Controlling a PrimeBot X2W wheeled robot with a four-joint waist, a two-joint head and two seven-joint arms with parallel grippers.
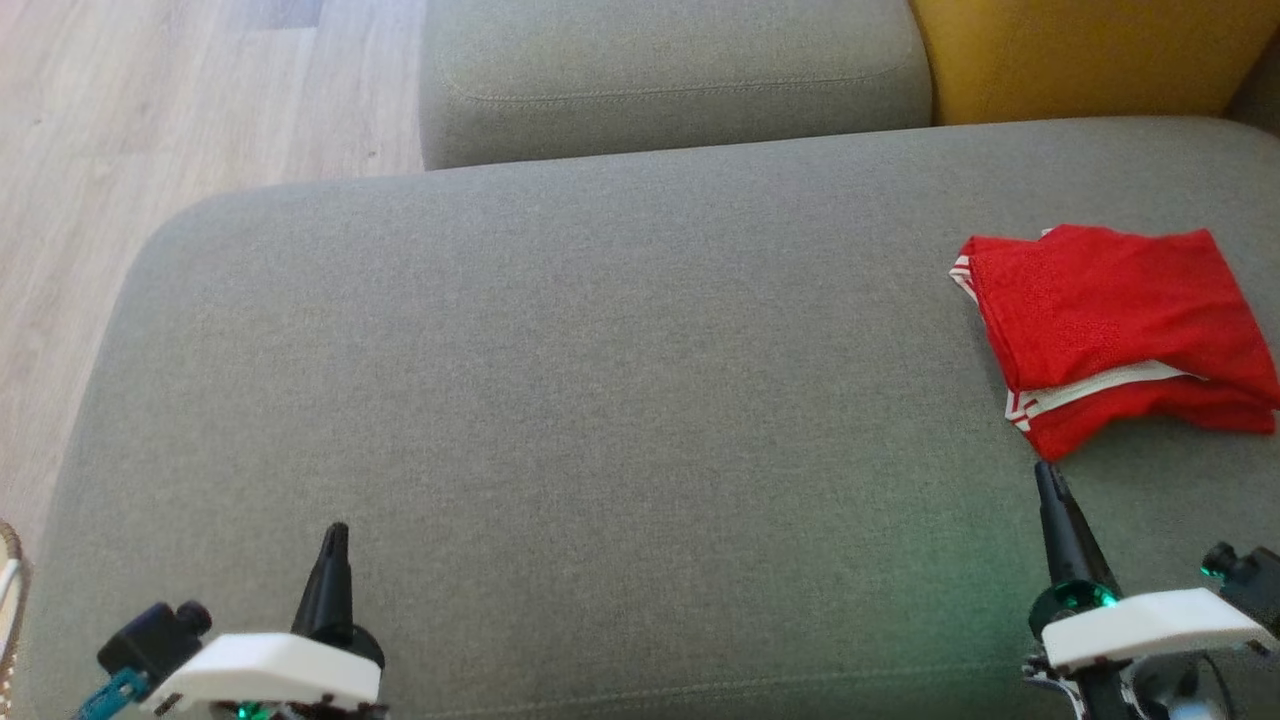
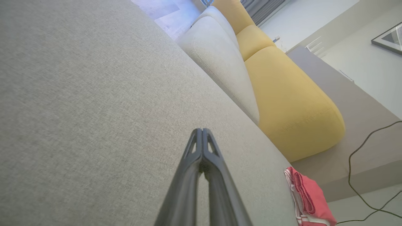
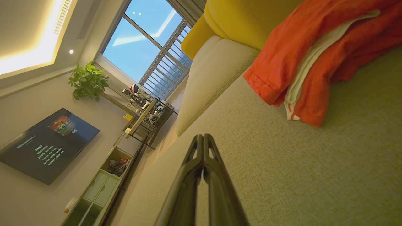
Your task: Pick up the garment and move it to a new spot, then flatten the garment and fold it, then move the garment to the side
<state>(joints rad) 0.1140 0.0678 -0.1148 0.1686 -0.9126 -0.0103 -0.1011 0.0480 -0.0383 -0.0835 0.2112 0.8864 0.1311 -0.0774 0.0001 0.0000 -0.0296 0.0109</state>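
The red garment [image 1: 1110, 330] lies folded at the far right of the grey seat cushion [image 1: 600, 380]. A white striped band shows between the red layers along its near edge. Neither arm touches it.

The 2 arms sit low at the near edge of the cushion, 1 at each bottom corner of the head view. Their white wrist housings are roughly level and their fingers point away from the robot across the fabric.

The left gripper [image 1: 335, 535] is clenched on nothing, its 2 dark fingers pressed together into a single point. In the left wrist view that gripper [image 2: 202, 133] hangs over bare grey cloth, with the garment [image 2: 311, 197] well apart at the lower right.

The right gripper [image 1: 1043, 475] is likewise closed and empty (its tip lies just short of the garment's near corner, with a sliver of cushion between them). In the right wrist view the gripper [image 3: 203, 138] aims past the garment [image 3: 298, 53], which lies up and to the right.

Behind the seat are a yellow cushion [image 1: 1080, 50] and a pale wooden floor [image 1: 150, 120].
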